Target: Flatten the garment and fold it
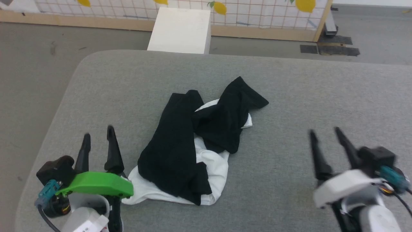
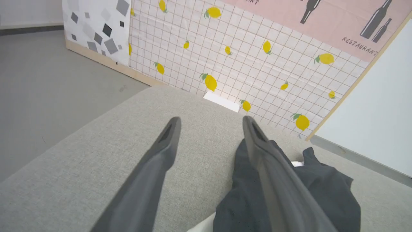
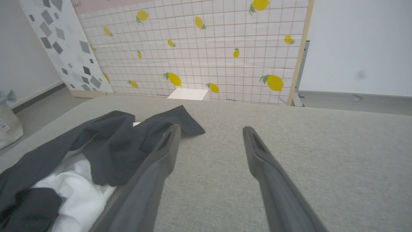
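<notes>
A: Where does the crumpled shirt, white in the body with long black sleeves [image 1: 180, 151], lie?

B: Near the middle of the grey fabric-covered worktop [image 1: 289, 90], a little toward its near left. It is a loose heap: white cloth underneath, black cloth thrown over it.

A: Which way does it run?

B: In the head view its long axis slants from the near left to the far right. The white hem is at the near-left end, and one black sleeve end points to the far right.

A: And the fingers?

B: The left fingers [image 1: 112, 149] are spread with nothing between them, just beside the white hem. The right fingers [image 1: 318, 158] are also spread and empty, well apart from the shirt, over bare worktop.

A: What do the wrist views add?

B: The left wrist view has black cloth running alongside one finger. I cannot tell whether they touch. The right wrist view looks low across the heap and shows white folds tucked under the black.

A: And beyond the worktop?

B: A white box [image 1: 180, 30] stands on the grey floor [image 1: 32, 64] against a white grid-patterned panel printed with yellow lemons [image 1: 257, 13]. The left wrist view alone shows a pink poster with dark bottle shapes [image 2: 322, 19] above that panel.
</notes>
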`<state>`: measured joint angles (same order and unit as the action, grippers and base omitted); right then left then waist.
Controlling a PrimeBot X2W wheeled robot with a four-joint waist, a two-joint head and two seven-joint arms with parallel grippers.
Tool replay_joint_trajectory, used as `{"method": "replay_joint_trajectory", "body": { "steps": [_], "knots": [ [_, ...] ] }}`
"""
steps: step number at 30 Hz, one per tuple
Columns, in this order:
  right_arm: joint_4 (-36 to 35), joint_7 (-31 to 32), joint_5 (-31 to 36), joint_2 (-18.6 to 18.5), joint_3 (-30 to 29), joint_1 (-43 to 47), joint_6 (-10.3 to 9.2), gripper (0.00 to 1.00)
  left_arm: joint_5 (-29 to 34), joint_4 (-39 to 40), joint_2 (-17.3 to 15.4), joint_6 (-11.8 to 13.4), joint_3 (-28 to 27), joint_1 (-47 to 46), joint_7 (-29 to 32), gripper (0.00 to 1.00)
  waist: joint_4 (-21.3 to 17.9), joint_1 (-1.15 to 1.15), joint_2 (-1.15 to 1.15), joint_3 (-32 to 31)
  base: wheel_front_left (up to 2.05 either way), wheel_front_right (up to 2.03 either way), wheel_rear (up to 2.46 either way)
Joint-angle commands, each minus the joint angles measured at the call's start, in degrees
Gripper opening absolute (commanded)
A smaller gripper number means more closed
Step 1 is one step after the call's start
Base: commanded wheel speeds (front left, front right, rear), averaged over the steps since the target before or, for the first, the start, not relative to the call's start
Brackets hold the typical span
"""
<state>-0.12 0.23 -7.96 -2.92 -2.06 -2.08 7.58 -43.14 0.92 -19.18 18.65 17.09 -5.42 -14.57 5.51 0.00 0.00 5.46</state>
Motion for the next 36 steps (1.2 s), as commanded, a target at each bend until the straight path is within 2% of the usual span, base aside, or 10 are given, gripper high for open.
{"method": "replay_joint_trajectory", "body": {
  "steps": [1, 2, 7, 11, 16, 17, 19, 26, 31, 36],
  "knots": [
    [-0.2, 0.9, 0.6, 0.0, 2.3, -2.2, -0.09, 1.00, 3.4, 1.2, 1.6, -1.1, -1.3, 0.7, -0.4, 1.00, 1.4, 0.00, 0.00, 1.2, 0.00, 0.00, 0.00],
    [1.2, 3.8, 1.2, 0.0, 8.2, -6.7, -0.09, 1.00, 9.5, 2.6, 5.5, -4.0, -4.0, 0.8, -0.4, 1.00, 3.3, 0.00, 0.00, 3.2, 0.00, 0.00, 0.00],
    [6.9, 11.9, 2.0, -0.5, 16.3, -14.7, -0.09, 1.00, 16.2, 2.2, 11.9, -9.3, -6.5, 0.3, -0.4, 1.00, 7.3, 0.00, 0.00, 6.9, 0.00, 0.00, 0.00],
    [12.1, 20.6, 1.6, -1.8, 18.6, -18.7, -0.09, 1.00, 18.4, 0.7, 14.9, -12.8, -8.5, -0.3, -0.4, 1.00, 10.5, 0.00, 0.00, 9.2, 0.00, 0.00, 0.00],
    [15.1, 29.3, 2.1, -3.2, 19.0, -20.7, -0.09, 1.00, 19.1, -0.6, 16.2, -15.0, -10.2, -0.6, -0.4, 1.00, 12.8, 0.00, 0.00, 10.4, 0.00, 0.00, 0.00],
    [15.0, 29.7, 1.6, -3.5, 19.5, -20.9, -0.09, 0.34, 19.0, -0.8, 16.2, -15.1, -10.5, -0.6, -0.4, 1.00, 12.9, 0.00, 0.00, 10.4, 0.00, 0.00, 0.00],
    [14.6, 30.2, 0.5, -4.2, 20.1, -20.7, -0.09, 0.00, 17.8, -0.8, 16.3, -14.8, -10.4, -0.4, -0.4, 1.00, 12.9, 0.00, 0.00, 10.3, 0.00, 0.00, 0.00],
    [9.7, 22.2, 0.1, -5.3, 13.6, -20.5, -0.09, 0.00, 17.8, -1.0, 16.3, -13.9, -11.1, 0.3, -0.4, 1.00, 10.3, 0.00, 0.00, 7.9, 0.00, 0.00, 0.00],
    [3.1, 17.4, 4.3, -4.8, 1.7, -18.6, -0.09, 0.00, 18.8, -1.7, 16.3, -14.5, -12.0, 0.9, -0.4, 1.00, 7.2, 0.00, 0.00, 4.9, 0.00, 0.00, 0.00],
    [-4.6, 19.7, 8.2, -3.4, -10.5, -13.1, -0.09, 0.00, 19.5, -2.3, 16.3, -14.8, -11.9, 1.8, -0.4, 1.00, 4.3, 0.00, 0.00, 2.7, 0.00, 0.00, 0.00]
  ]
}}
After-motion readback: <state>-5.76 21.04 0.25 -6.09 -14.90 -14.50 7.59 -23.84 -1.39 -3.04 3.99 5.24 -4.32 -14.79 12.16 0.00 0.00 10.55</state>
